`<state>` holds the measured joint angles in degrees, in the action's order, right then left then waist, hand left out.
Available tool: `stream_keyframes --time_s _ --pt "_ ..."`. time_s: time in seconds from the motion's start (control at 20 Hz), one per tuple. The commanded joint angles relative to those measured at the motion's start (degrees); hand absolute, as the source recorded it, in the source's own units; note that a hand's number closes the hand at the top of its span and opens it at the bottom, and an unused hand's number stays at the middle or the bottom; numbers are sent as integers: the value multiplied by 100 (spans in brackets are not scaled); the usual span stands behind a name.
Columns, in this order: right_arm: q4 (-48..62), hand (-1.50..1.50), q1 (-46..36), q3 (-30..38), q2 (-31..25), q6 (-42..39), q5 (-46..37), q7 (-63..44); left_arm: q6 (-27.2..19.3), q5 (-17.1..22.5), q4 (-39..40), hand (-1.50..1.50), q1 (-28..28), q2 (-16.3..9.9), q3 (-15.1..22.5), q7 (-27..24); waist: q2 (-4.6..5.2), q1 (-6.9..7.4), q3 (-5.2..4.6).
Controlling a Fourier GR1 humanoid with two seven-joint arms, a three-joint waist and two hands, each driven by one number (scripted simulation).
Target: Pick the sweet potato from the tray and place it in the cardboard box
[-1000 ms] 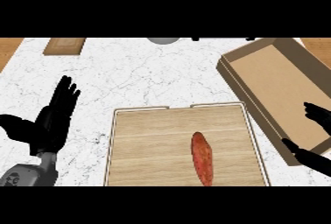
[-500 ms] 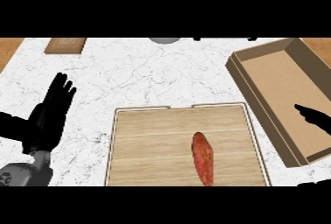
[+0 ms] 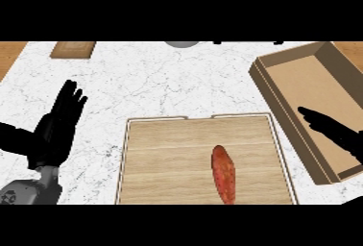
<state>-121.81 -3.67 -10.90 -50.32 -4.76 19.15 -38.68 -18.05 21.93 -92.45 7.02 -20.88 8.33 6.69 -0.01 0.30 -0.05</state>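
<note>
While the long reddish-orange sweet potato is lying lengthwise on the pale wooden tray, the black right hand is hovering over the open brown cardboard box, fingers straight. At far left, the left hand is resting flat-fingered above the white marble surface.

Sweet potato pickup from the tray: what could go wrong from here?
1. The right robot hand shows over the cardboard box; swinging toward the tray it might clip the box wall.
2. The sweet potato lies lengthwise and tapered, so it may roll out of a grasp taken near its end.
</note>
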Motion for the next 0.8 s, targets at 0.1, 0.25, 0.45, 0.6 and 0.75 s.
stream_keyframes --time_s 0.1,0.25,0.45,0.6,0.75 --pt "-52 -150 -739 -534 714 -8 -564 -1066 271 -177 304 0 96 128 -153 -29 5 -10 2" --pt "-11 -150 -867 -660 843 -110 -832 -1513 21 -412 -195 0 -217 288 -18 18 0 1 3" --pt "-394 -150 -811 -985 1451 177 -1057 -2055 204 -395 -477 0 -662 389 23 -43 -10 9 2" --pt "-41 -150 -563 -1325 1921 141 -1797 -1631 70 -586 -249 0 -98 438 -169 245 -3 -20 5" --pt "-61 -150 -394 -1244 2092 -105 -1959 -1659 389 -578 262 0 -53 553 -363 -76 -1 -41 4"
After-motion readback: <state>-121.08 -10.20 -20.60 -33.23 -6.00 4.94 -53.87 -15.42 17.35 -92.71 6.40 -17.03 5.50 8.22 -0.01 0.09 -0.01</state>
